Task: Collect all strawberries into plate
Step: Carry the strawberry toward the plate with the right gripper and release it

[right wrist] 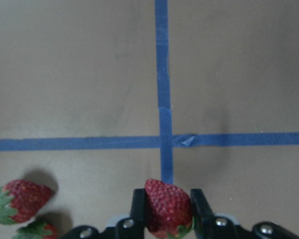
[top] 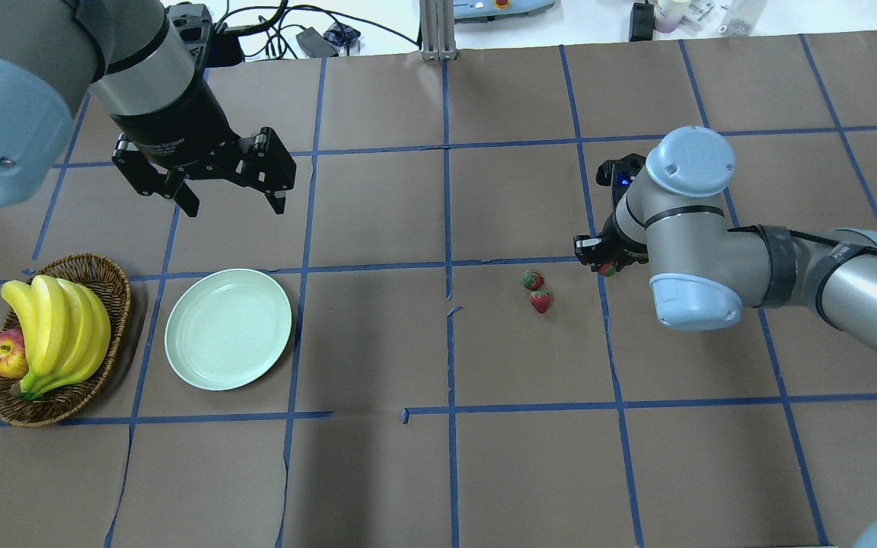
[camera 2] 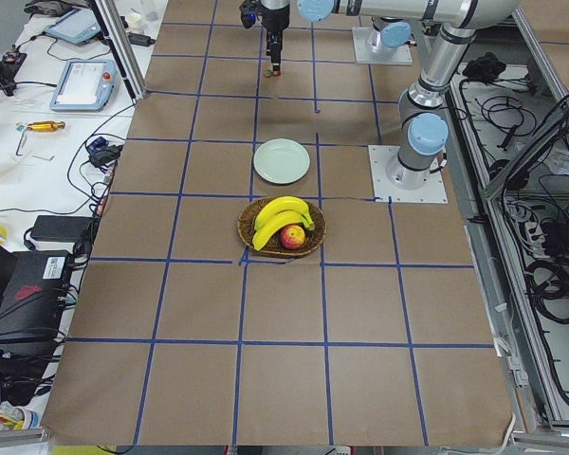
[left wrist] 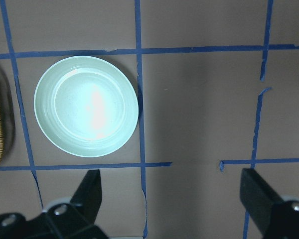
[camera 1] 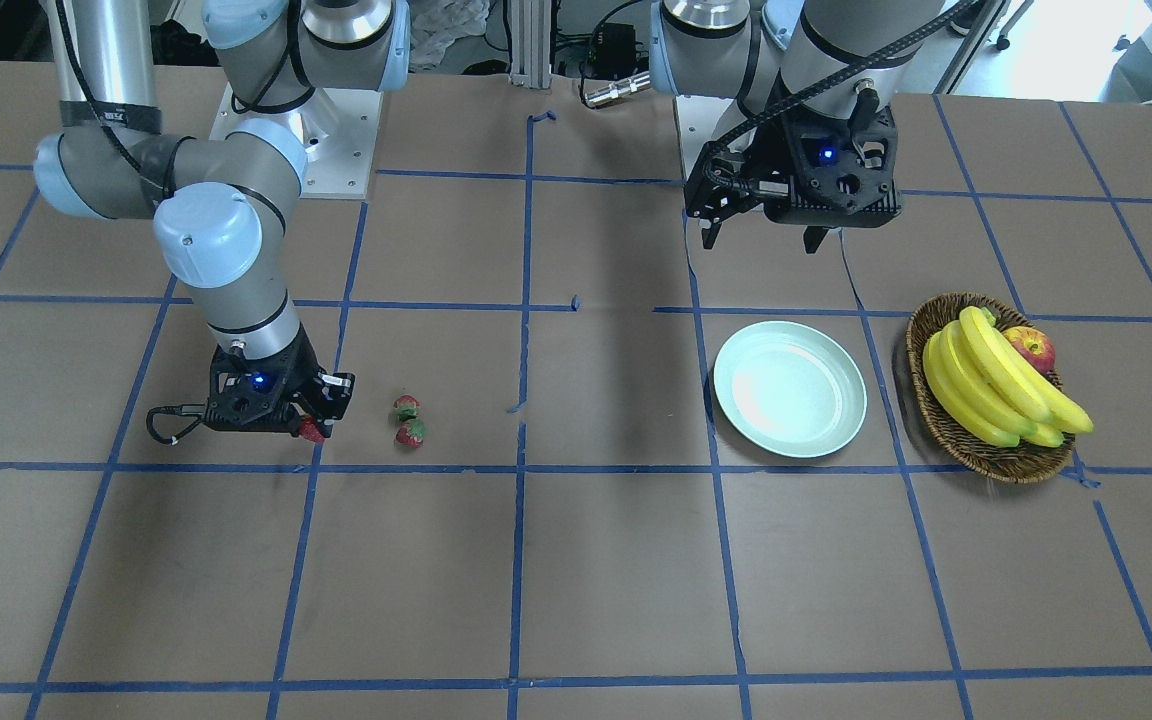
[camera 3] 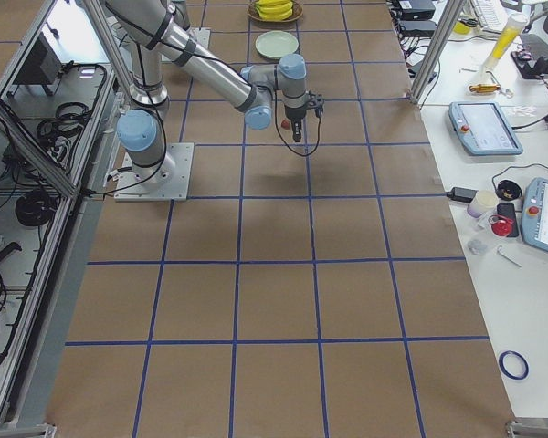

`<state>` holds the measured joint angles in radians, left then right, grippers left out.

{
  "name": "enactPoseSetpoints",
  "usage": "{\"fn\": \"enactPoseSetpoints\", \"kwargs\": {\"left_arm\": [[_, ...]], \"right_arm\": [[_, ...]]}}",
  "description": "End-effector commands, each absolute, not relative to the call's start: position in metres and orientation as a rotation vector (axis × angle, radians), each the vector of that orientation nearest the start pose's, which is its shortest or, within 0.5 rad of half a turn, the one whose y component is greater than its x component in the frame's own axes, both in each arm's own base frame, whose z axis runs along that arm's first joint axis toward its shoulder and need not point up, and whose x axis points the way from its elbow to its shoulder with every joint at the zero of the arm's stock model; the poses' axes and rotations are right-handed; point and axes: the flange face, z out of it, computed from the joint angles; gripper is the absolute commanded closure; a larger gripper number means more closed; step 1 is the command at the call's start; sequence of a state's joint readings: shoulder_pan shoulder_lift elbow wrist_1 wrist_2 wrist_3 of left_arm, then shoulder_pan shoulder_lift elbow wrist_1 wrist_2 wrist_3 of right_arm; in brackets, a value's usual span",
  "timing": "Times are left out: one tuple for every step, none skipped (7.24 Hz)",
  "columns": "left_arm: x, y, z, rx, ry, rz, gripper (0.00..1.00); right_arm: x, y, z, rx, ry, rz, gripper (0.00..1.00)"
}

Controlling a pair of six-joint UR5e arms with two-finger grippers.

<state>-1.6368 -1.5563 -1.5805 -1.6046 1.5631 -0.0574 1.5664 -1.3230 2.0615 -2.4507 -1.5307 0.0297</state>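
One strawberry [right wrist: 167,204] half-hidden between right fingers [right wrist: 138,209].

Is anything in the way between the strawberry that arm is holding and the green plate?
Only the two loose strawberries, lying just beside the held strawberry, toward the plate; past them, nothing visible.

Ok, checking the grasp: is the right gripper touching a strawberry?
Touching. The right wrist view shows the right gripper with both fingers pressed against the sides of one strawberry.
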Motion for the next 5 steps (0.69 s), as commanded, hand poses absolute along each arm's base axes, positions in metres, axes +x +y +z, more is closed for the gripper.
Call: {"fn": "enactPoseSetpoints", "kwargs": {"left_arm": [[-0.166, -0.473, 0.487, 0.014, 3.147, 0.047, 0.00], [-0.166, -0.473, 0.486, 0.014, 3.147, 0.049, 0.00], [-0.166, -0.473, 0.486, 0.014, 3.149, 0.047, 0.00], [-0.166, -0.473, 0.486, 0.014, 3.148, 0.049, 0.00], [-0.166, -0.473, 0.486, 0.014, 3.148, 0.049, 0.00]], "right_arm": [[0.233, -0.507, 0.274, 0.208, 3.018, -0.239, 0.88], [0.280, -0.483, 0.274, 0.233, 3.011, -0.224, 0.88], [0.322, -0.455, 0.260, 0.283, 3.008, -0.175, 0.88], [0.357, -0.433, 0.234, 0.279, 3.022, -0.118, 0.88], [0.383, -0.419, 0.209, 0.245, 3.044, -0.074, 0.89]]}}
